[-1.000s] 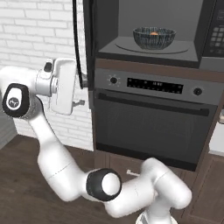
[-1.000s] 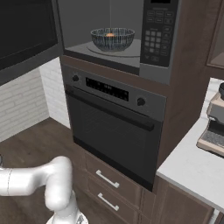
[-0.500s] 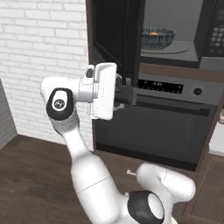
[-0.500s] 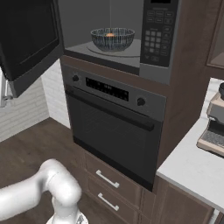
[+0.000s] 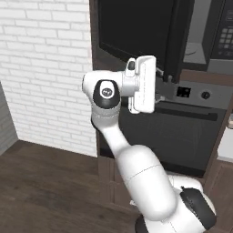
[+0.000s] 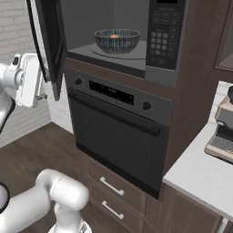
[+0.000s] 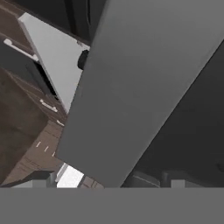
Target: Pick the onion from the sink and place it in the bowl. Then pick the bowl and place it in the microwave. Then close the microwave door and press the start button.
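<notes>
Right base view, item one: microwave (image 6: 136, 41), black, built into the dark wood cabinet above the oven (image 6: 118, 127), grey inside, keypad strip at its right. Item two: bowl (image 6: 117, 40), blue-grey with fine ribbed stripes, standing on the floor of the cavity. Item three: onion (image 6: 115, 36), small and orange, lying inside the bowl, only its top showing over the rim. Item four: microwave door (image 6: 48, 43), black panel hinged at the left, standing partly open and angled out from the cavity. Item five: gripper (image 6: 44, 96), on a white hand just left of the door's lower outer edge; fingers hard to make out from this side. Item six: coffee machine (image 6: 223, 132), on the pale counter (image 6: 200, 175) at the right, well apart from the oven.

Left base view: the same door (image 5: 136, 32) seen from its outer face, dark glass window, its free edge toward the cavity. The gripper (image 5: 164, 82) sits at the door's lower corner, close against it; contact cannot be confirmed. Jaws stand wide, holding nothing.

Hand view: grey edge of the door (image 7: 131, 87) runs diagonally close before the camera; dark finger tips (image 7: 144, 179) low at the bottom.
</notes>
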Controlling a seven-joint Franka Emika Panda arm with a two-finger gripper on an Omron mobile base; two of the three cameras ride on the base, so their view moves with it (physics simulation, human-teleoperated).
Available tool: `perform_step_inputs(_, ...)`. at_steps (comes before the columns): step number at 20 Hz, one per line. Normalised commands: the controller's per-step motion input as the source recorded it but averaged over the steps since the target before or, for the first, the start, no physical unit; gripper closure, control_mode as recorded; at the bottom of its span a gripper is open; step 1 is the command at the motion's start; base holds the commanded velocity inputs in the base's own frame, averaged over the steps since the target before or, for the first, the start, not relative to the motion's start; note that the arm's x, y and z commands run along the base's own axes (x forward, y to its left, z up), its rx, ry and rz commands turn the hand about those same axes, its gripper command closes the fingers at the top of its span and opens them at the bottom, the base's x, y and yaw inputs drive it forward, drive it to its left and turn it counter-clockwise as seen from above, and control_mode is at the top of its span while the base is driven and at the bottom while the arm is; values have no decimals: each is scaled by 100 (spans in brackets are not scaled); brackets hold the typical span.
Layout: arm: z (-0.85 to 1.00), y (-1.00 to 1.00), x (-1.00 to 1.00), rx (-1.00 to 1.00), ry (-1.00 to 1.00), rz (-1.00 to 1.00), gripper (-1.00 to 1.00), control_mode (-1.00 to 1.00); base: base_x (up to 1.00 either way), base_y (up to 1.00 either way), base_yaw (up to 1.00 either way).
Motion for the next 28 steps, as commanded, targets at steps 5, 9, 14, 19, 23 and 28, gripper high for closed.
perform_step_inputs(5, 0, -64, 78, 6, 26, 11, -100, -100, 0, 0, 0)
perform_step_inputs(9, 1, -54, 94, 9, 23, 14, -100, -100, 0, 0, 0)
perform_step_inputs(14, 15, -55, 61, 13, 16, 16, -100, -100, 0, 0, 0)
perform_step_inputs(19, 13, -46, 17, 12, 7, 21, -100, -100, 0, 0, 0)
perform_step_inputs(23, 0, -52, 31, 13, 5, 31, -100, -100, 0, 0, 0)
perform_step_inputs(28, 0, -57, 65, 17, 4, 37, -100, -100, 0, 0, 0)
